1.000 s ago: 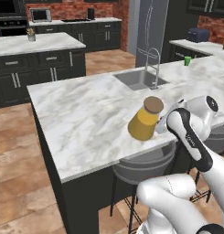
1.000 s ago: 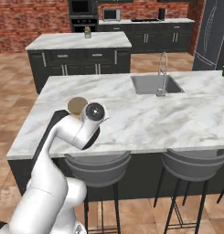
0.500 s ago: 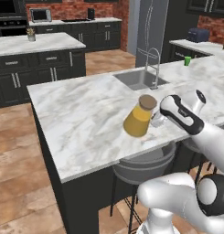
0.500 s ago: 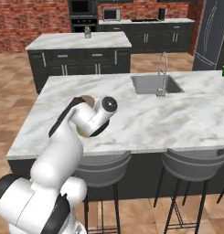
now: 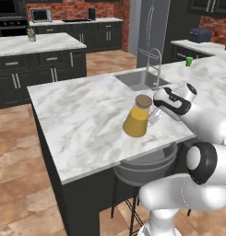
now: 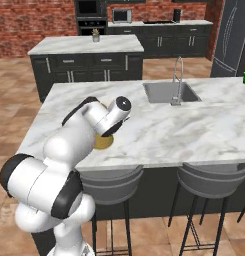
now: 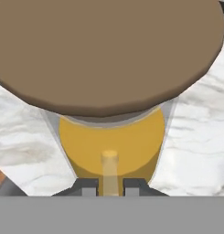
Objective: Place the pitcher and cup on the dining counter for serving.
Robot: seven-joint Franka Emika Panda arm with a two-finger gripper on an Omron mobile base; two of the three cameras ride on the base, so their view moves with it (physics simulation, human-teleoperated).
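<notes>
orange liquid fills the pitcher (image 5: pixel 137 119), which we see tilted over the near part of the dining counter (image 5: pixel 82 115), short of the sink (image 5: pixel 141 79). our gripper (image 7: pixel 110 186) is pinched nearly closed on its handle (image 7: pixel 109 171); the green cup (image 5: pixel 189 61) stands far off.

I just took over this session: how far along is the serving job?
Nothing looks finished yet. In hand: the gripper is shut on the pitcher's handle, and the pitcher sits tilted over the dining counter, near the sink. Left: set it upright and let go, then fetch the green cup standing at the far end of this same counter.
</notes>
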